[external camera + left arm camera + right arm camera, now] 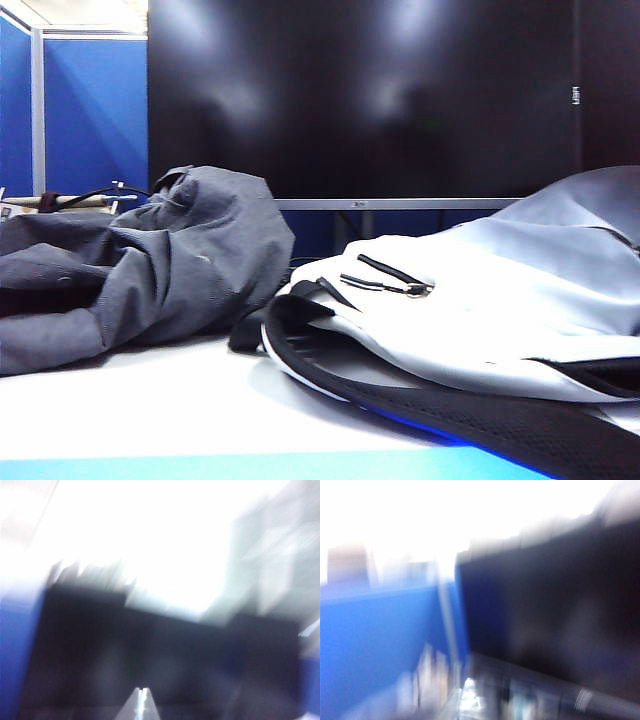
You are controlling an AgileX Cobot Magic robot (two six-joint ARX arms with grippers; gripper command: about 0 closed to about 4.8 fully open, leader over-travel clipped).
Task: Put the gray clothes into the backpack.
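The gray clothes (150,260) lie in a crumpled dark slate heap on the left of the white table (150,400). To the right lies the pale gray-white backpack (500,300), on its side, with its black mesh strap (450,415) curving along the table toward the front. Neither arm appears in the exterior view. Through heavy blur, the left wrist view shows my left gripper (142,692) with its tips pressed together, shut and empty, in front of a dark panel. My right gripper (470,695) is a smeared pale shape whose opening I cannot make out.
A large black monitor (360,90) stands behind the table. A blue partition (95,110) fills the back left. A dark cable and a rod (70,200) lie behind the clothes at the far left.
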